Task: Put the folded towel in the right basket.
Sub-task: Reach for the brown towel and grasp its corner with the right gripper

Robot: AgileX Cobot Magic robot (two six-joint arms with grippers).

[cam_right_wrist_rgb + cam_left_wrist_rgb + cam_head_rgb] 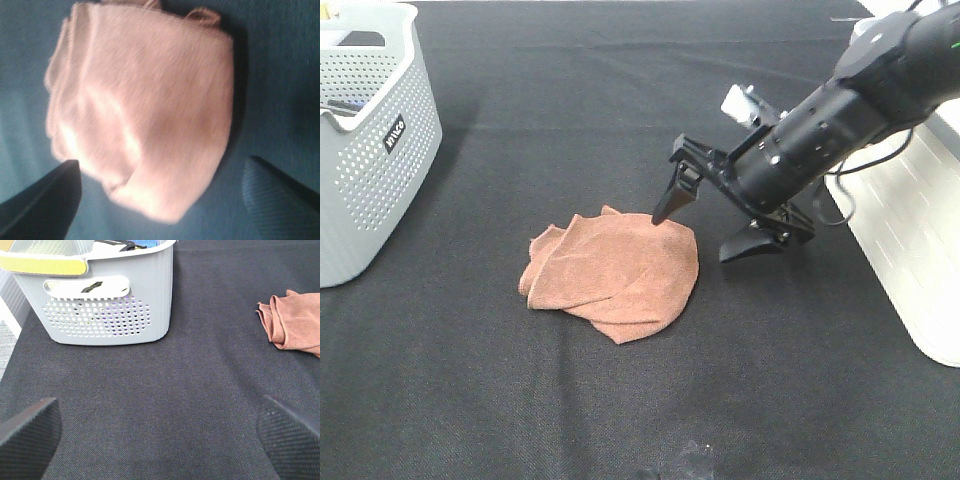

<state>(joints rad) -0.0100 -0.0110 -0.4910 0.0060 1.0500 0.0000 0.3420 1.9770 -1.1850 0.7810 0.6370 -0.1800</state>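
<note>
I find the towel (615,272), a rust-brown cloth loosely folded, lying flat on the black table (570,90) near the middle, between the 2 baskets and inside neither. The right basket (910,230), white, stands at the table's right edge. The left basket (370,140), grey and perforated, stands at the left edge, well apart from the towel.

The right gripper (708,228) is low at the towel's far right corner, jaws spread wide with nothing between them. In the high view 1 fingertip sits at the towel's far edge; the other is over bare table just beside the towel's right side. I cannot tell whether either tip touches the cloth. The right wrist view is blurred but shows the towel ahead of the 2 spread fingers.

The left gripper (160,440) is outside the high view. Its wrist view shows the jaws wide apart and empty above bare table, the left basket ahead and the towel's edge off to the side.
</note>
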